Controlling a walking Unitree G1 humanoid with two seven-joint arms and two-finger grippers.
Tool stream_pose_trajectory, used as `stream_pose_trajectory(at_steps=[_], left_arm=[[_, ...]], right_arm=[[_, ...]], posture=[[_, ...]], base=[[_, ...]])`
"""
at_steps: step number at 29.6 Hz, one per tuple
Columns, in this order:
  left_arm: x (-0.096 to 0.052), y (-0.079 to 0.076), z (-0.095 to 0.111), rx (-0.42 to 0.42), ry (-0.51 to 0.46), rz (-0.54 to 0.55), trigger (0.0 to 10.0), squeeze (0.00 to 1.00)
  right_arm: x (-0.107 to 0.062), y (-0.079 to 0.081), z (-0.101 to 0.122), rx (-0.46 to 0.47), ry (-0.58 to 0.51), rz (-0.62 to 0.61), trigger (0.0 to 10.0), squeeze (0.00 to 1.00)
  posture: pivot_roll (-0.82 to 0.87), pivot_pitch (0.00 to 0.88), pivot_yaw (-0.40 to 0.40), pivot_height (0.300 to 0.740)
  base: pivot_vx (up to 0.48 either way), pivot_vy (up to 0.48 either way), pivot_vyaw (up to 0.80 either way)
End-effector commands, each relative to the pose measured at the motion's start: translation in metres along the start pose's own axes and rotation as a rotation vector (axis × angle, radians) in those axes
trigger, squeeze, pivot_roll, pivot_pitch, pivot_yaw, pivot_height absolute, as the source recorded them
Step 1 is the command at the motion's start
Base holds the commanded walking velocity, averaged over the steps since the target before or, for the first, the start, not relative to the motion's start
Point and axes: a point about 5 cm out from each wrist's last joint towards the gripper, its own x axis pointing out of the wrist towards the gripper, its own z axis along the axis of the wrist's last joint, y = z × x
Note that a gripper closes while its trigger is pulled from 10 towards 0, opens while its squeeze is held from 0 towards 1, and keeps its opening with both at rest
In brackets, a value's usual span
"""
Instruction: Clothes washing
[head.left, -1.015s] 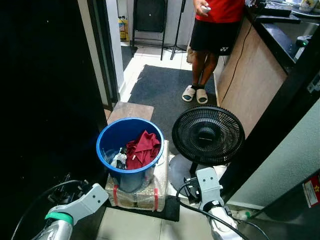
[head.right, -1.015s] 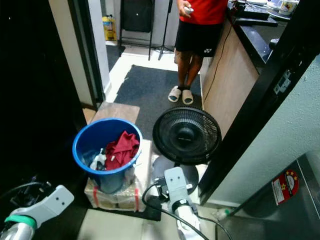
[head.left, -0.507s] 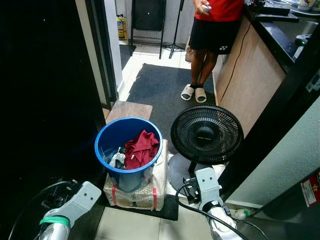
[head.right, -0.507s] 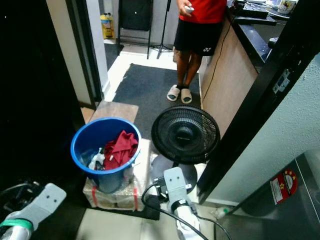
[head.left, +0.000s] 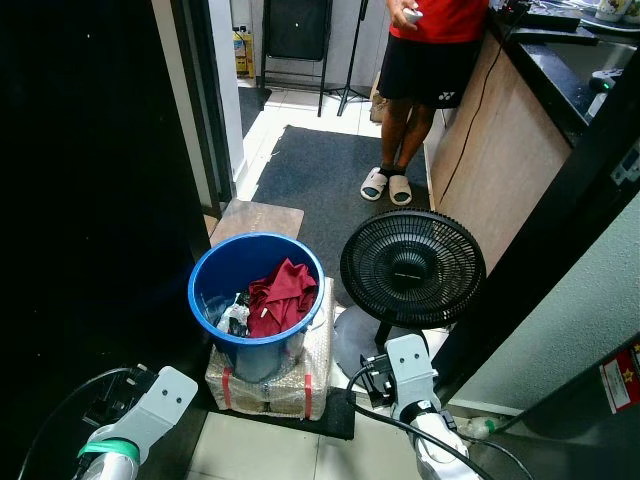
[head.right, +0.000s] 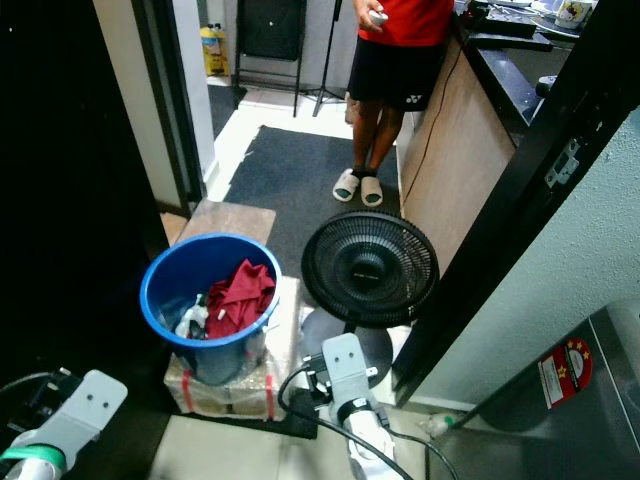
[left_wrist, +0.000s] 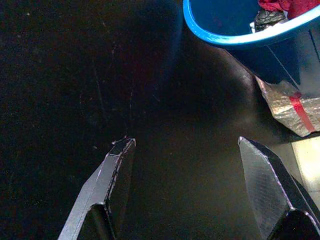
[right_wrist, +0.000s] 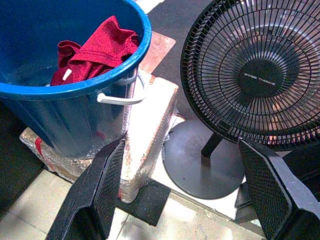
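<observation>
A blue bucket (head.left: 213, 287) stands on a wrapped block (head.left: 300, 375) ahead of me. A red garment (head.left: 279, 296) and some dark and white cloth (head.left: 236, 314) lie inside it. The bucket's rim (left_wrist: 225, 39) is beyond my left gripper (left_wrist: 192, 175), which is open over a dark surface and holds nothing. My right gripper (right_wrist: 182, 192) is open too, low and in front of the fan, with the red garment (right_wrist: 95, 50) up in the bucket to its left. The left arm (head.left: 140, 420) is at the lower left, the right arm (head.left: 410, 385) at the lower middle.
A black floor fan (head.left: 412, 270) stands right of the bucket, its round base (right_wrist: 202, 165) on the tiles. A dark doorway panel (head.left: 90, 180) is on the left. A person in sandals (head.left: 388, 185) stands on a grey mat (head.left: 320, 175) beyond. A wooden counter side (head.left: 505, 150) runs on the right.
The camera has shifted slightly, so the whole scene sits a bit higher and to the left. My left arm has shifted left in the picture. The bucket and fan have not moved.
</observation>
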Motion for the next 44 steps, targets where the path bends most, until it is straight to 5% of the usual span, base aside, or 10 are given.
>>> stream_pose_trajectory(at_steps=[1,44], left_arm=[[-0.0034,-0.0019,-0.0083,-0.012,0.031,-0.018,10.0,0.0],[-0.0071,0.0035,-0.0097,-0.02,0.027,-0.022,10.0,0.0]], right_arm=[[-0.0022,-0.0016,-0.0045,0.007,0.021,-0.01,10.0,0.0],[-0.0051,0.0013,-0.0076,0.014,0.028,-0.014,10.0,0.0]], posture=[[0.11,0.046,0.03,0.74],[0.11,0.07,0.037,0.74]], base=[[0.0,0.0,0.0],[0.0,0.0,0.0]])
